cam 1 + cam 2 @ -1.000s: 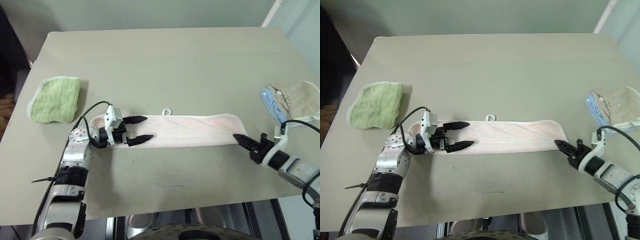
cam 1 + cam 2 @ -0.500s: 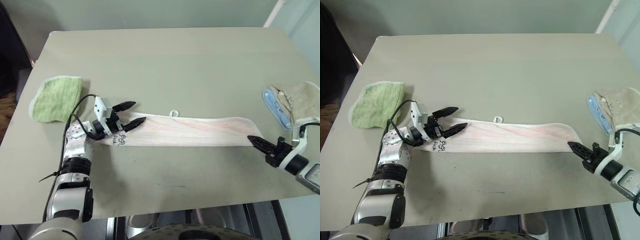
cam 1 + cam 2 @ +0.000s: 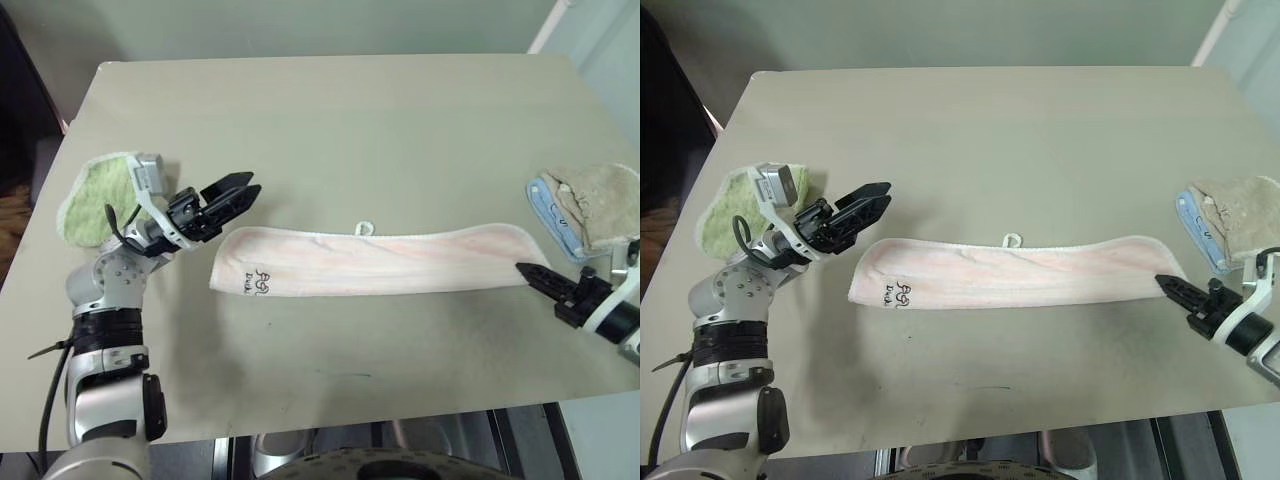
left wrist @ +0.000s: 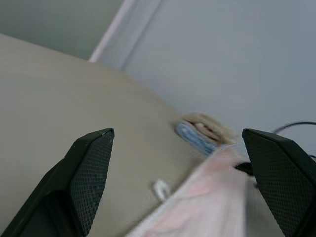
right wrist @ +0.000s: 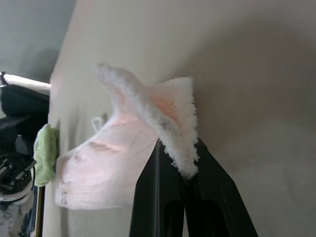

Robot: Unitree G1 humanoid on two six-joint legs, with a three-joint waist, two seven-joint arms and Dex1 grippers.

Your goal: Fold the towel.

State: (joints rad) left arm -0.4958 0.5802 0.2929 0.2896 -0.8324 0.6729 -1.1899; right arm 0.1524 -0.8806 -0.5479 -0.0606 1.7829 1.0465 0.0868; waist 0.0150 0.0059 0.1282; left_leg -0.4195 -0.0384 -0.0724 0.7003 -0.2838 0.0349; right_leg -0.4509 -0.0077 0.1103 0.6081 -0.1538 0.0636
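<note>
Towel point(image 3: 375, 262) lies as a long folded strip across the near half of the table point(image 3: 330, 120), white loop point(image 3: 366, 228) on its far edge, dark embroidered mark point(image 3: 257, 283) at its left end. Right gripper point(image 3: 538, 279), nearest, is pinched tight on the strip's right end; the right wrist view shows terry bunched between the black fingers. Left gripper point(image 3: 232, 190) hangs above the table beside the left end, jaws spread wide, holding nothing. Judgement: next fold is end to end; carry the held end low and straight toward the mark, let the left gripper pin the free end so corners meet. Mark reads as small cursive script, not legible. Farther off: green cloth point(image 3: 100, 195) at left, beige cloth with blue trim point(image 3: 590, 205) at right.
</note>
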